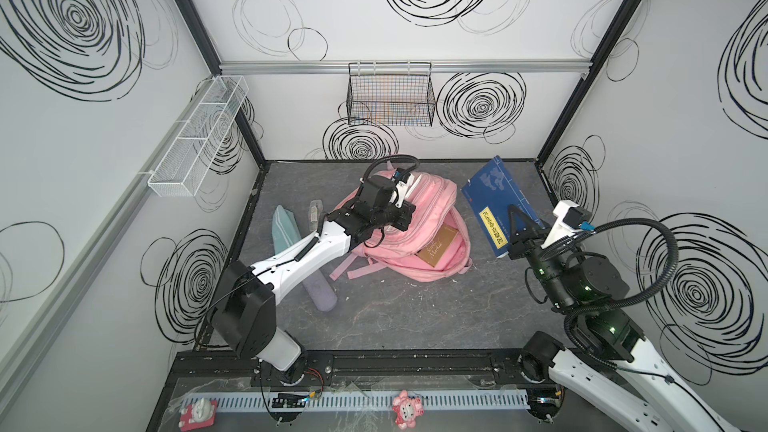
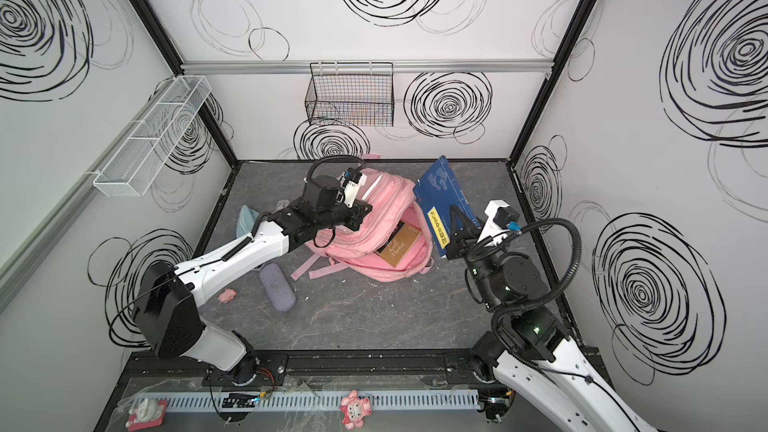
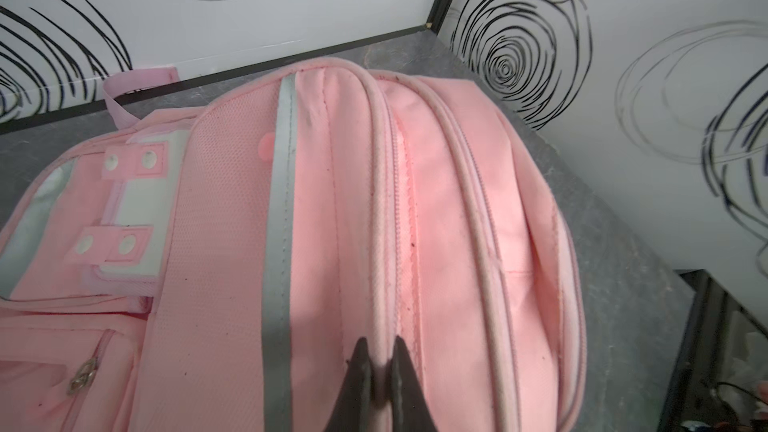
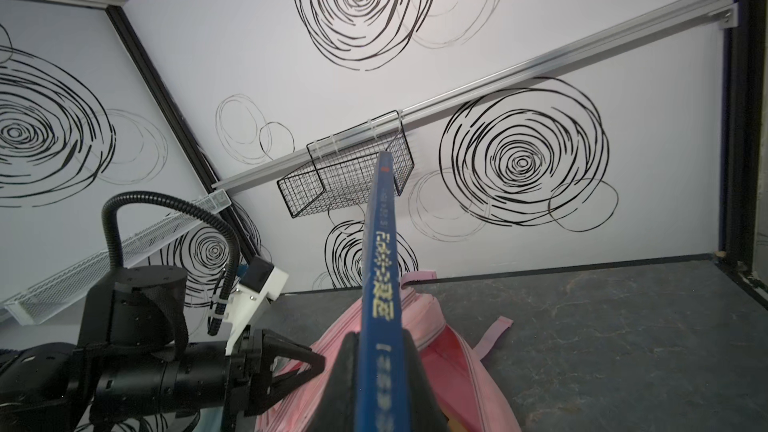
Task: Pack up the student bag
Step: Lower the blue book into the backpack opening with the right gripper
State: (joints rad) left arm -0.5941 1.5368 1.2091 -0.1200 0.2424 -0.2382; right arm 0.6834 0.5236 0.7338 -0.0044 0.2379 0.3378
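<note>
Student bag (image 1: 436, 205) (image 2: 386, 197): 1, pink, lying flat on the tabletop (image 1: 415, 317), approx. mid-width and nearer the rear edge, in both top views. Main compartment gapes twd the right edge, w/ 1 brown book (image 1: 438, 249) lying in the opening. Straps trail twd the front edge. The left gripper (image 1: 401, 218) sits on the student bag's upper side; the wrist hides its jaws here. The right gripper (image 1: 517, 222) holds 1 blue book (image 1: 490, 189) tilted in the air over the tabletop's right side, just beside the open mouth. That makes 2 books. Near the left edge lie 1 teal pouch (image 1: 284, 226) and 1 lilac case (image 1: 320, 290), both partly hidden by the left arm. On the walls: 1 black wire basket (image 1: 390, 97) at the rear, 1 white mesh basket (image 1: 199, 139) at left, so 2 baskets.

Left wrist view: left gripper (image 3: 380, 351) closed tight, its 2 fingertips pinching a piped seam ridge of the student bag (image 3: 224, 222) next to a zip. Also seen: 1 grey reflective stripe (image 3: 282, 201), 2 snap tabs (image 3: 135, 160) w/ 2 studs ea., 1 top loop (image 3: 137, 81).

Right wrist view: right gripper (image 4: 380, 347) clamped on the blue book (image 4: 380, 243), spine facing the cam, 1 finger per cover. The student bag (image 4: 432, 313) lies below & behind it on the tabletop. The left gripper (image 4: 320, 363) meets the pink fabric at the side.
</note>
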